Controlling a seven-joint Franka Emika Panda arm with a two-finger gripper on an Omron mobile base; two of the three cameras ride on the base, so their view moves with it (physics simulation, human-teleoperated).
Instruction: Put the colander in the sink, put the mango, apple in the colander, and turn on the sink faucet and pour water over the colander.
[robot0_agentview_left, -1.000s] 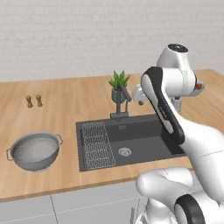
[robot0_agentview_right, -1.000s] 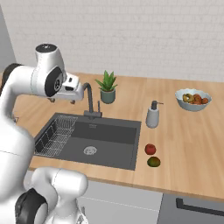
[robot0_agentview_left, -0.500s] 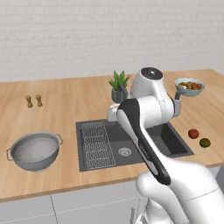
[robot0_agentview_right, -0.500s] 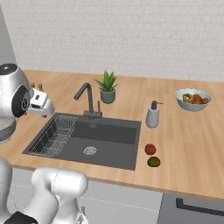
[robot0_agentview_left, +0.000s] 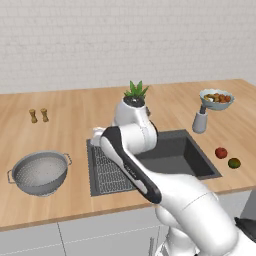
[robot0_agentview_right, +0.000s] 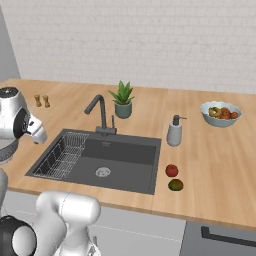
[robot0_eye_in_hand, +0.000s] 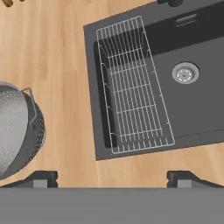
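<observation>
Gripper (robot0_eye_in_hand: 112, 177), jaws spread wide and empty, above bare counter (robot0_eye_in_hand: 65, 52) between the colander (robot0_eye_in_hand: 17, 129) and the sink (robot0_eye_in_hand: 197, 100). Wire rack (robot0_eye_in_hand: 133, 87) fills the sink's left side. Apple (robot0_agentview_right: 171, 170) and mango (robot0_agentview_right: 175, 185) lie just beyond its right rim.

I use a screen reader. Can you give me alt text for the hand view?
Looking straight down, the open gripper hovers over wooden counter between the silver colander at the left edge and the dark sink, whose wire rack and round drain show.
</observation>
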